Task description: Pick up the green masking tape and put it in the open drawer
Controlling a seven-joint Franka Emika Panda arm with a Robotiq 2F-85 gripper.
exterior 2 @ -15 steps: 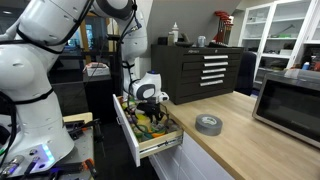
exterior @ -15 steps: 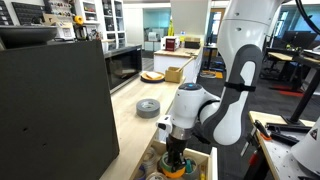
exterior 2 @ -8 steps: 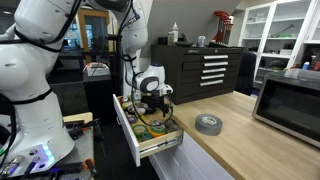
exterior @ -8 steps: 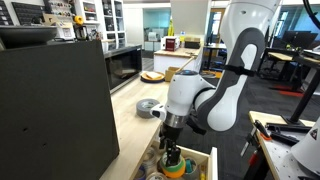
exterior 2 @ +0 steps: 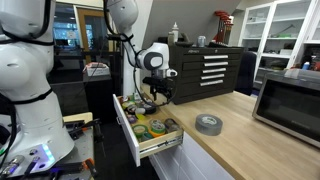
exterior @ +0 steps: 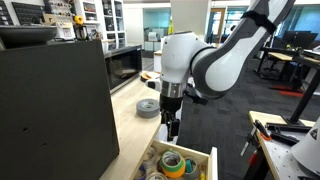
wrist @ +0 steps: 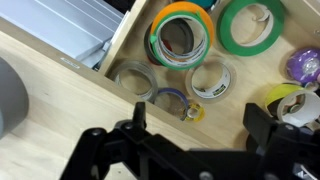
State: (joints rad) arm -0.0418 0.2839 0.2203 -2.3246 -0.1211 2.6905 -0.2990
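Observation:
The green masking tape (wrist: 158, 45) lies flat in the open drawer (wrist: 130, 45), resting on an orange roll. It shows as a green ring in both exterior views (exterior: 172, 162) (exterior 2: 158, 127). My gripper (wrist: 198, 125) hangs open above the drawer with nothing between its black fingers. In both exterior views the gripper (exterior: 172, 135) (exterior 2: 160, 100) is well clear of the drawer's contents. The drawer (exterior: 208, 165) (exterior 2: 160, 145) stands pulled out from the wooden counter.
Several other tape rolls fill the drawer, among them a second green roll (wrist: 250, 25), a clear one (wrist: 210, 80) and a yellow one (wrist: 285, 100). A grey duct tape roll (exterior: 148, 107) (exterior 2: 208, 124) lies on the counter. A microwave (exterior 2: 290, 100) stands behind it.
The gripper has opened, let go of the green tape in the drawer, and risen straight up out of it. The tape stays in the drawer.

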